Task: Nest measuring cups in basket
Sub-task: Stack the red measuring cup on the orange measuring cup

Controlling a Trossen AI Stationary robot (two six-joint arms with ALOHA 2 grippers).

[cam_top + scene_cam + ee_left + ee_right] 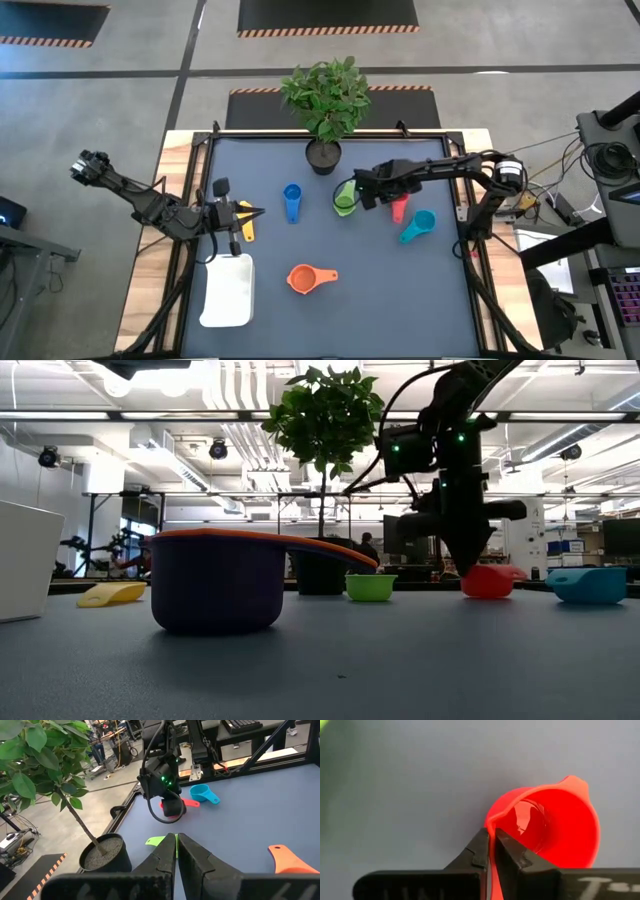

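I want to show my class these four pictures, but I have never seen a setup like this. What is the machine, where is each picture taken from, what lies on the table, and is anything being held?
It is a robot with two dark arms at a table, each ending in a two-finger gripper. One picture looks straight down, one looks level across the tabletop, and two come from cameras on the arms' wrists. On the dark table lie small plastic measuring cups: yellow, blue, green, red-pink, teal and orange. There is also a white basket and a potted plant. The right gripper has its fingers pinched on the red-pink cup's handle. The left gripper waits near the yellow cup, shut and holding nothing.
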